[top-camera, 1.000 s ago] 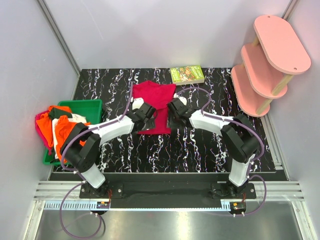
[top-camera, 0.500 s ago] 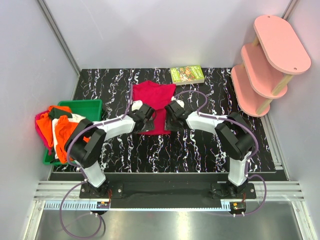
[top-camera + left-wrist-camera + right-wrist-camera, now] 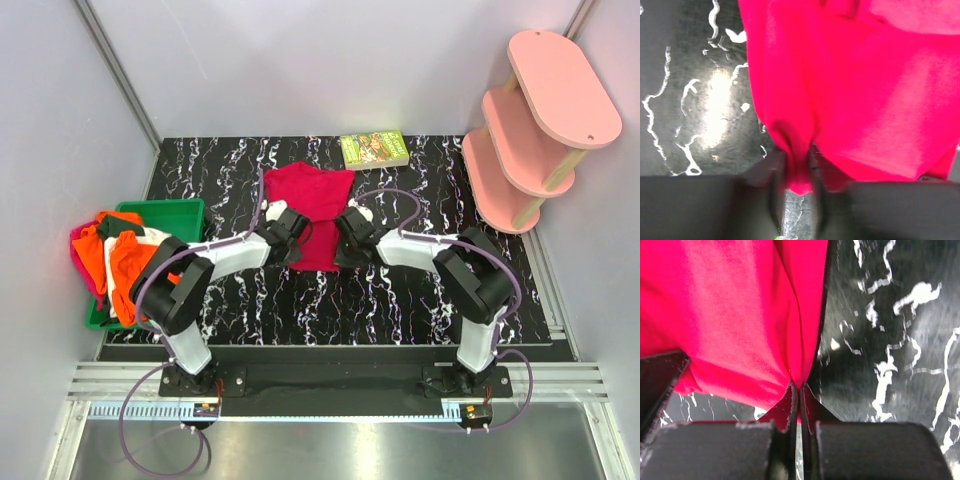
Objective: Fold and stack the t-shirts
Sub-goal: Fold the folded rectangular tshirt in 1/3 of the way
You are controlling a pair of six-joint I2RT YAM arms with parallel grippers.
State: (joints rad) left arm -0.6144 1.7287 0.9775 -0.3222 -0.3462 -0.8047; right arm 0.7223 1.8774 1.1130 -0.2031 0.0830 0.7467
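Our left gripper (image 3: pixel 795 172) is clamped on a bunched fold of the crimson t-shirt (image 3: pixel 865 100). In its wrist view the red cloth is squeezed between the two dark fingers (image 3: pixel 774 187) and a small tuft hangs out below them. Our right gripper (image 3: pixel 800 390) is pressed closed on the same shirt (image 3: pixel 730 315). Its fingertips (image 3: pixel 786 407) meet point to point on the cloth's edge, right where the red meets the black marbled table (image 3: pixel 890 340).

From above, we see the left gripper (image 3: pixel 292 243) on the shirt's near-left edge and the right gripper (image 3: pixel 346 246) on its near-right edge. Both arms reach inward from the table's near edge, bent at the elbow. The crimson t-shirt (image 3: pixel 312 198) lies spread on the table (image 3: pixel 400 290), about midway across it and toward its far edge, with its sleeves on the far side and its near part narrowed between the two grippers.

At the table's left edge stands a green bin (image 3: pixel 165 206). A heap of t-shirts (image 3: pixel 125 262) in orange, white and magenta spills out of it and over its side. A green-covered book (image 3: pixel 374 149) lies flat at the table's far edge. A pink tiered shelf (image 3: pixel 545 105) stands off the table's far right corner.
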